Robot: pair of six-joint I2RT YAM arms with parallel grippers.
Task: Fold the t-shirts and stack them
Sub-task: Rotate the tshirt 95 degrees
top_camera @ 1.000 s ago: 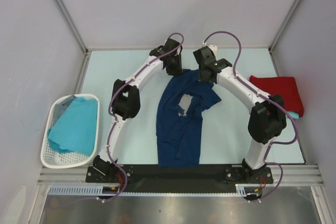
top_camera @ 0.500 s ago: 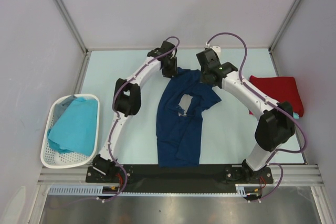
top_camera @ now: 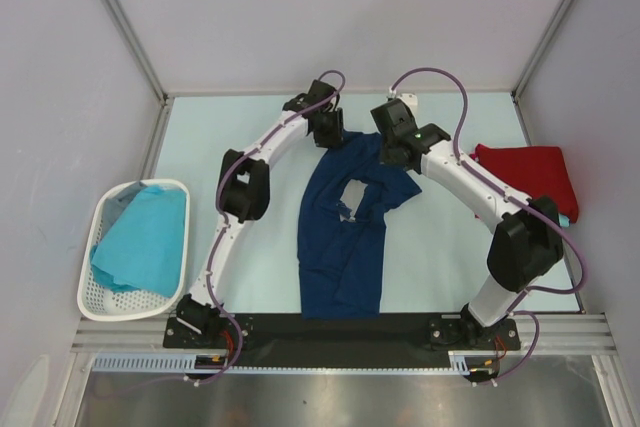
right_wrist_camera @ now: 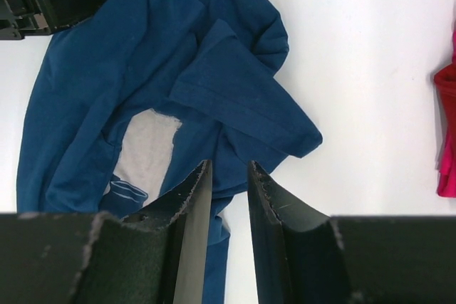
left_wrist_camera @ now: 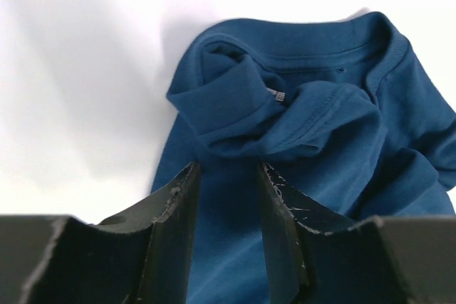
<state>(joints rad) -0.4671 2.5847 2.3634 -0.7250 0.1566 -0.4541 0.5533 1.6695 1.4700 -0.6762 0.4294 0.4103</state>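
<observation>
Lying mid-table (top_camera: 250,247), the navy shirt (top_camera: 345,237) is seen rumpled and unfolded, collar end far, hem near the arm bases. Its pale grey print (right_wrist_camera: 146,144) is partly covered by bunched cloth, and one sleeve (right_wrist_camera: 242,94) is flopped across the chest. The collar (left_wrist_camera: 306,37) is shown puckered, with fabric heaped just below it.

The left gripper (left_wrist_camera: 226,169) is held over the collar end, jaws apart, nothing pinched between them. The right gripper (right_wrist_camera: 226,165) is held over the sleeve side, jaws slightly apart, nothing clamped.

A red shirt (top_camera: 530,172) is seen folded at the table's right edge, well apart from the navy one. A turquoise shirt (top_camera: 145,237) is piled in the basket (top_camera: 95,302) on the left.
</observation>
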